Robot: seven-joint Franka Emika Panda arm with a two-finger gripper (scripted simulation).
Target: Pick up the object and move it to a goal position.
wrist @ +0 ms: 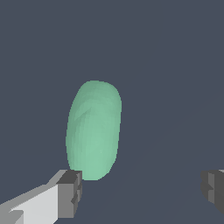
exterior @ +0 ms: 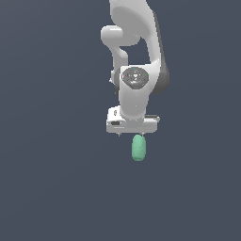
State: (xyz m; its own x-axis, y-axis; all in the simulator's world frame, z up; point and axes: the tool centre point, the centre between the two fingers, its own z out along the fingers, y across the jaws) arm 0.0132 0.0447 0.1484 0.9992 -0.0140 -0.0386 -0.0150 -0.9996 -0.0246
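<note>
The object is a mint-green capsule lying on the dark grey floor, just below the white gripper hand in the exterior view. My gripper hangs from the white arm, and its fingers are mostly hidden under the hand there. In the wrist view the gripper is open wide and holds nothing. The capsule lies ahead of the gap, off to one side. Its near end sits right by one grey fingertip. The other fingertip is far from it.
The plain dark grey floor fills both views. The white arm's links rise behind the gripper. No other objects or goal marker show.
</note>
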